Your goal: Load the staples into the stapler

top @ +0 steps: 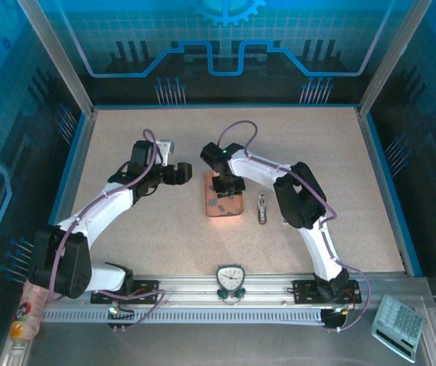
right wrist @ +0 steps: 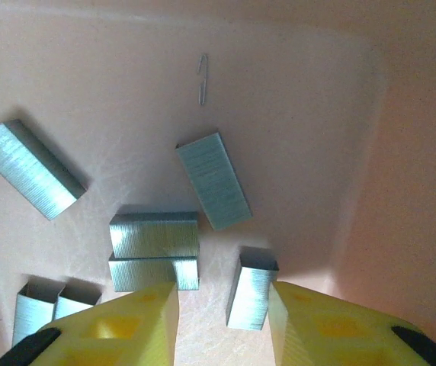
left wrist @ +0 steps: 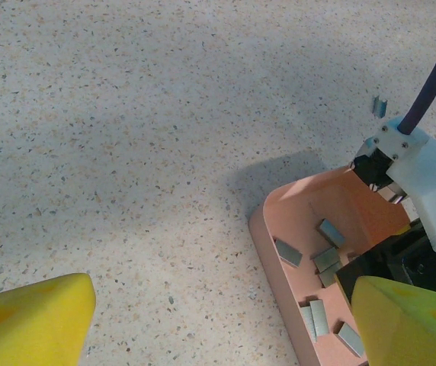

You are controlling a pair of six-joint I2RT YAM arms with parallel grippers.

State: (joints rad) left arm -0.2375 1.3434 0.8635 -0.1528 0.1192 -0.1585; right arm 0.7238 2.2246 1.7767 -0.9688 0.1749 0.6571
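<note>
Several dark grey strips of staples (right wrist: 212, 180) lie loose in the pink tray (right wrist: 401, 152). My right gripper (right wrist: 222, 305) is down inside the tray, its yellow jaws open around one strip (right wrist: 252, 288). That strip stands on edge against the right finger (right wrist: 332, 320), with a gap to the left finger. From above, the right gripper (top: 224, 185) is over the tray (top: 237, 213), and the small stapler (top: 263, 208) lies just to the tray's right. My left gripper (top: 180, 174) hovers open just left of the tray with nothing in it. In the left wrist view the left gripper (left wrist: 226, 328) is over bare table beside the tray's rim (left wrist: 267, 232).
One stray staple strip (left wrist: 379, 106) lies on the table beyond the tray. A round dial device (top: 230, 278) sits on the front rail and a calculator (top: 399, 326) at the near right corner. Blue walls fence the speckled table (top: 126, 229).
</note>
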